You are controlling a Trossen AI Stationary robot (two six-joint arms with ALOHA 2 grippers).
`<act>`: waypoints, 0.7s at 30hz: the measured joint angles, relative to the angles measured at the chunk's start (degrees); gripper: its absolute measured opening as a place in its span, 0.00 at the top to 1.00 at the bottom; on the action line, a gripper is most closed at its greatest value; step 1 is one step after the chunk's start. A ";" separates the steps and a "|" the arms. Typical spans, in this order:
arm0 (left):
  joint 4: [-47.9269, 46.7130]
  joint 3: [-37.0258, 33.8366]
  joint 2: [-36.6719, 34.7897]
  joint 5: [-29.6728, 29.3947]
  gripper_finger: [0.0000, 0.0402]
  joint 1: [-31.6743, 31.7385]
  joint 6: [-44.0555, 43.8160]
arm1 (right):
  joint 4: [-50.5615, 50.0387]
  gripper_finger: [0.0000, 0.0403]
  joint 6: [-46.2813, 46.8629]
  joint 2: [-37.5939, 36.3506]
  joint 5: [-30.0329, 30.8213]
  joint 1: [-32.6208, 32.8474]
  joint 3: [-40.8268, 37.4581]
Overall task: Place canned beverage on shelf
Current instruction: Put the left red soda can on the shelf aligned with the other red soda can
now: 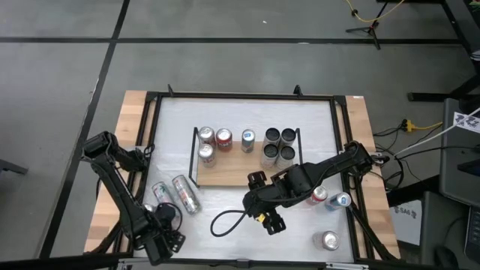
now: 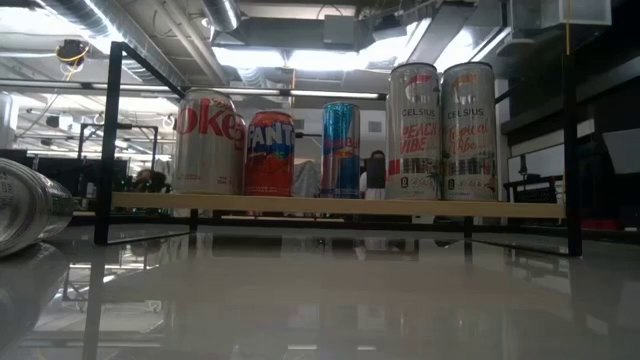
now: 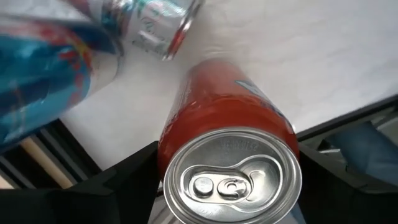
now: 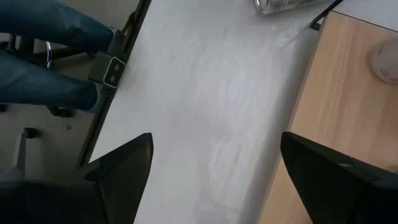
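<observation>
A red can [image 3: 230, 130] stands upright on the white table near its front left, pull-tab end up. My left gripper [image 1: 165, 217] comes down over it and hides it in the high view. Beside it lie a silver can [image 1: 185, 193] and a blue-patterned can [image 1: 160, 192] on their sides. The wooden shelf [image 1: 247, 171] at mid-table carries several upright cans [image 2: 270, 150]. My right gripper [image 1: 271, 222] hangs open above the bare table in front of the shelf, with nothing between its fingers [image 4: 124, 168]. My left gripper has the red can between its two fingers [image 3: 124, 180]. They lie against opposite sides of the can's wall [image 3: 166, 155], just below its top rim. The fingers come from above, pointing down along the can. The can is upright, its base toward the table.
Three loose cans [image 1: 319, 196] [image 1: 341, 201] [image 1: 328, 240] stand on the table's front right. A black cable loop [image 1: 225, 222] lies in front of the shelf. A person's legs in jeans [image 4: 43, 56] show beyond the table's black frame.
</observation>
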 joint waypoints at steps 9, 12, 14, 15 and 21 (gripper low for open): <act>0.94 0.00 -0.02 -2.13 0.27 2.73 14.23 | -0.10 0.14 -0.02 -0.85 0.00 -0.01 -0.02; 2.19 0.00 -0.02 -2.42 0.27 4.39 20.42 | -0.11 0.14 -0.04 -0.92 -0.01 -0.01 -0.02; 3.06 0.00 0.00 -2.52 0.27 5.56 24.22 | -0.31 0.14 -0.35 -0.94 -0.02 -0.01 -0.02; 3.47 -0.02 0.00 -2.69 0.27 6.20 26.24 | -0.79 0.14 -0.55 -0.94 0.00 -0.01 -0.02; 4.72 -0.09 0.00 -2.56 0.27 9.53 39.22 | -3.83 0.14 -0.83 -0.94 0.00 -0.01 -0.02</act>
